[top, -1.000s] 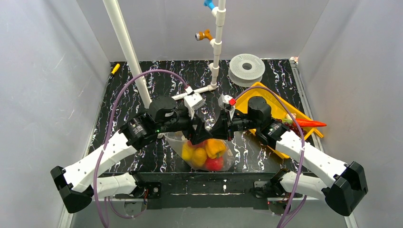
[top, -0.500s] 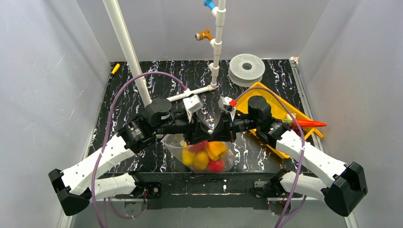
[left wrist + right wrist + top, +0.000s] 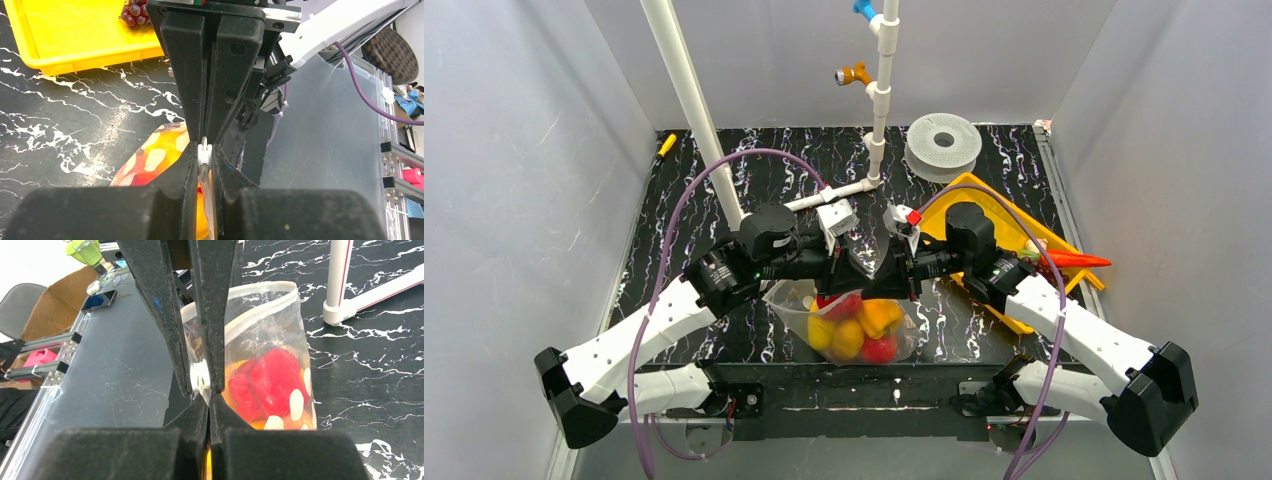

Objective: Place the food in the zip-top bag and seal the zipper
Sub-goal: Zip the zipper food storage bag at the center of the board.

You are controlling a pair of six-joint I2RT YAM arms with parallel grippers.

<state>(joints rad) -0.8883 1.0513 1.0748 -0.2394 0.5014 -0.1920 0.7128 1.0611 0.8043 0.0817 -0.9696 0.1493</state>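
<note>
Right, both pairs of fingers are pinched flat on the zipper (image 3: 258,311). On the left wrist camera, the left gripper (image 3: 205,151) has its pads closed on a small white piece of the strip. The right gripper (image 3: 208,402) is clamped on the strip the same way, directly opposite. The two sets of fingertips meet nose to nose, nearly touching.

The zip-top bag (image 3: 793,303) hangs below them with its mouth up. Its mouth edge runs across the table, left to right, in line with both grippers. Its body bulges toward the near edge. The food (image 3: 865,326) sits inside it, red on top with yellow and orange below.

From above, I see both arms reaching inward from their bases, forearms angled toward the centre and wrists level. A yellow tray (image 3: 962,192) lies just behind the right wrist, with purple grapes (image 3: 135,11) on it.
</note>
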